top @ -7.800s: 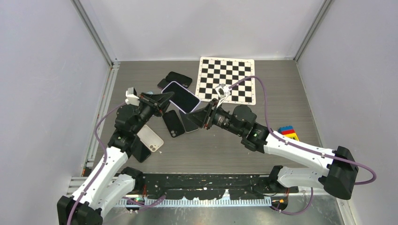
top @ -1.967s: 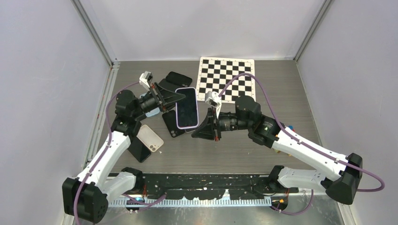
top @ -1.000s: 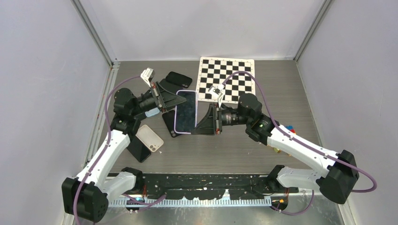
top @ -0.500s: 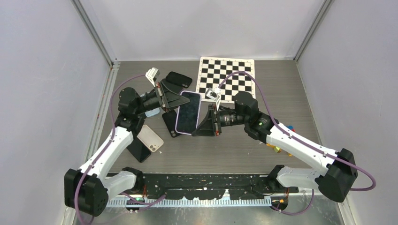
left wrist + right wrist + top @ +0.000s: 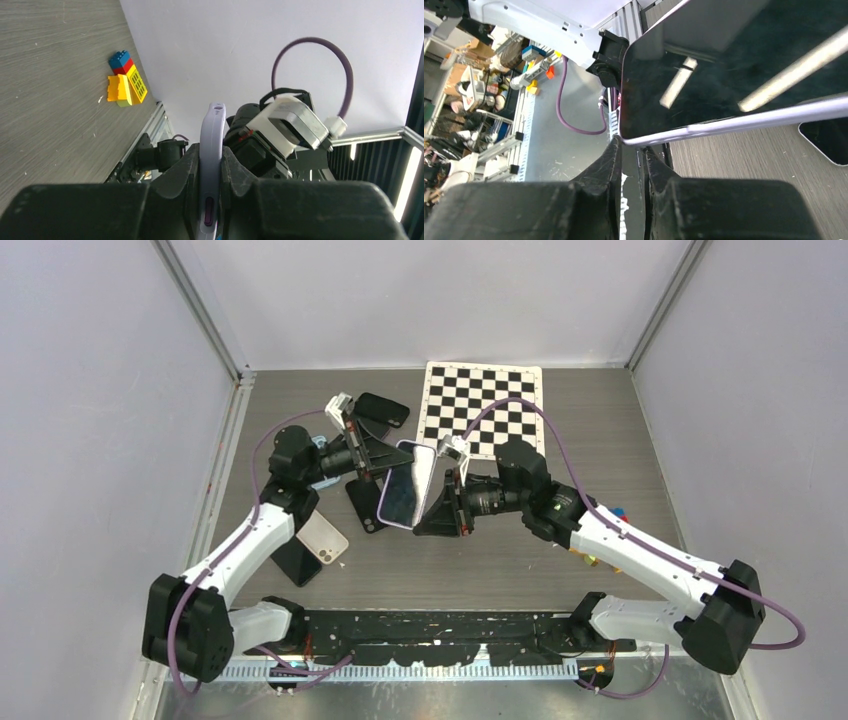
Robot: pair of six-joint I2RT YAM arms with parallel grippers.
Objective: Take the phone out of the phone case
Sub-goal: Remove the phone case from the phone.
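Top external view has the phone (image 5: 399,496) off the table (image 5: 610,430), hanging tilted between the two arms with its dark screen turned up and toward the near side. It sits in a lilac phone case (image 5: 425,466). The left pincer (image 5: 384,462) is clenched on the upper left edge of the case; in the left wrist view the fingers (image 5: 187,170) press on both sides of that lilac rim (image 5: 212,150), which stands edge-on between them. The right pincer (image 5: 428,508) meets the phone's right side. From the right wrist its fingertips (image 5: 616,150) sit almost together right under the corner of the phone, but I cannot tell whether they hold it. On the table lie a checkerboard (image 5: 483,410), a black handset (image 5: 381,408), a white case (image 5: 320,537) and coloured toy bricks (image 5: 124,80) near the right wall
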